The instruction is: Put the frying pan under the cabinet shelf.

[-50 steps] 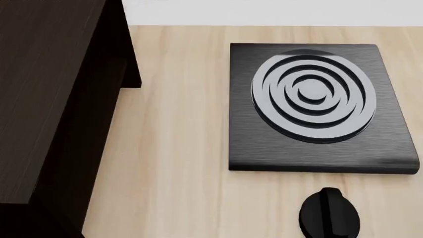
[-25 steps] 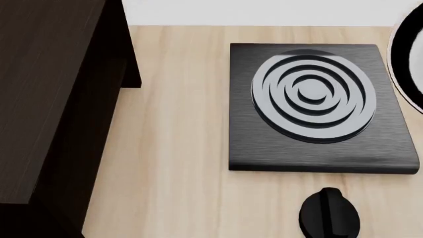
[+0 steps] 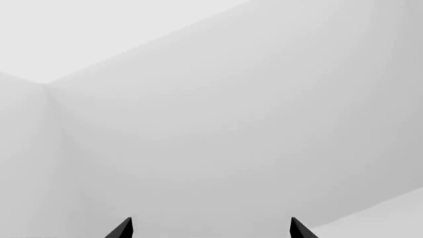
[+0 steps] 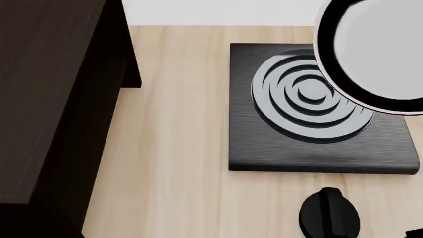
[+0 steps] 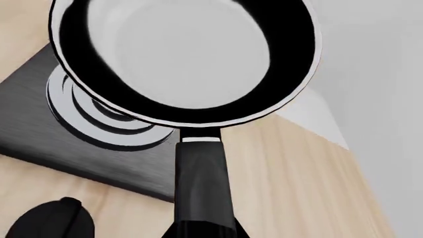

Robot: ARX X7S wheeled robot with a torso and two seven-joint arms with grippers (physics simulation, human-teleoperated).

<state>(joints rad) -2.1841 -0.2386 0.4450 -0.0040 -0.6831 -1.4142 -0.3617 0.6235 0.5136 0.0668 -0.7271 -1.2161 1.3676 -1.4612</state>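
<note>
The frying pan [image 4: 380, 47] hangs in the air at the head view's upper right, above the right part of the black burner plate [image 4: 264, 148]. Its pale inside faces the camera. In the right wrist view the pan [image 5: 185, 54] fills the upper part and its long black handle [image 5: 201, 183] runs back into my right gripper [image 5: 203, 230], which is shut on it. The dark cabinet shelf [image 4: 46, 99] stands at the left of the head view, well apart from the pan. My left gripper [image 3: 211, 229] is open and empty, facing only white walls.
The burner plate with concentric rings also shows under the pan in the right wrist view [image 5: 26, 129]. A black knob [image 4: 329, 213] sits on the light wooden table [image 4: 178, 148] near its front edge, also seen in the right wrist view [image 5: 53, 220].
The frying pan has come into the head view from the right and moved left, now covering the burner plate's upper right. Cabinet, plate and knob have not moved.
</note>
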